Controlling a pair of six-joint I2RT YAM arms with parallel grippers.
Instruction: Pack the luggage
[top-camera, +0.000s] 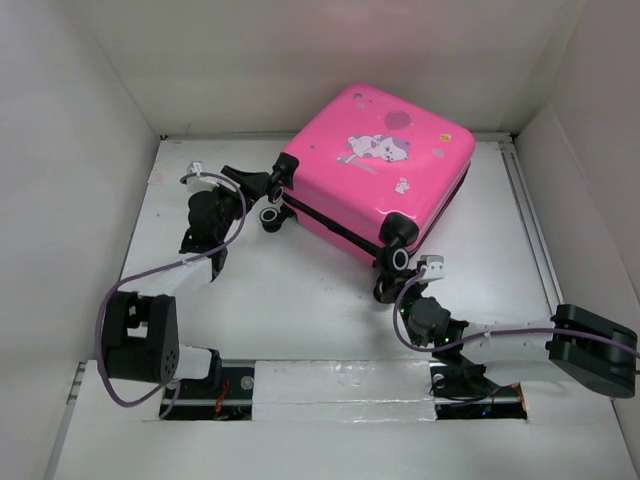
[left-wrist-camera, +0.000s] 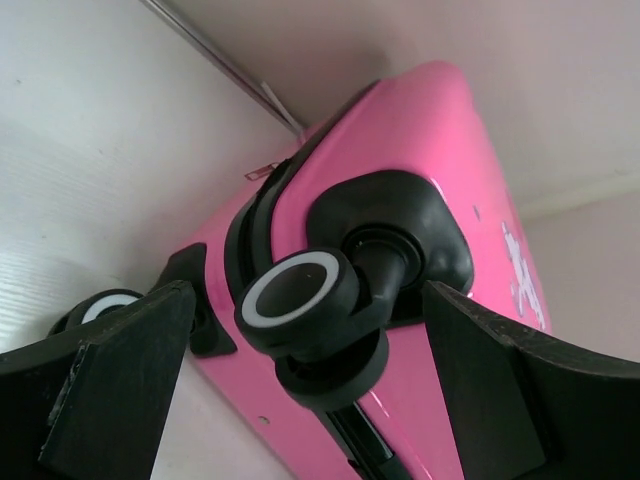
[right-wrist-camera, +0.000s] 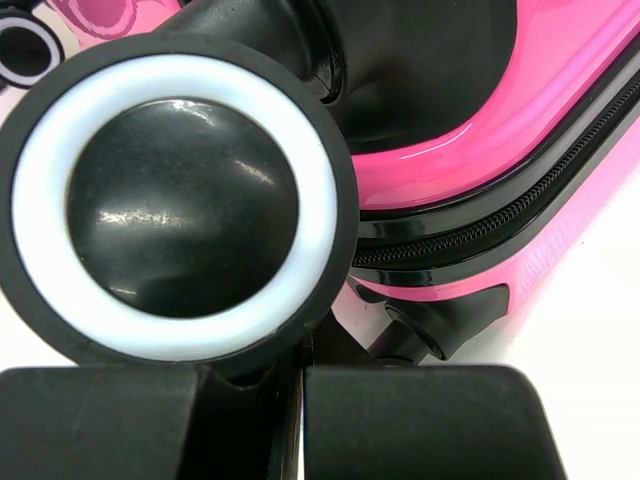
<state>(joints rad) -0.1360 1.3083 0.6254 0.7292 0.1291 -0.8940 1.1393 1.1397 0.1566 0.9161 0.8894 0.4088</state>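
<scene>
Two wrist close-ups: left hand (left-wrist-camera: 308, 318) released astride luggage (left-wrist-camera: 440, 150) wheel (left-wrist-camera: 296, 296); right hand (right-wrist-camera: 302, 405) clenched; zipper teeth (right-wrist-camera: 480, 226) there only.

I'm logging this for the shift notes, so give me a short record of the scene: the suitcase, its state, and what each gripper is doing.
luggage: pink hard-shell suitcase, lying flat on white table, stickers up
state: closed
left gripper: open, jaws either side of a corner wheel
right gripper: shut, empty, tips close at another wheel; contact unclear
</scene>
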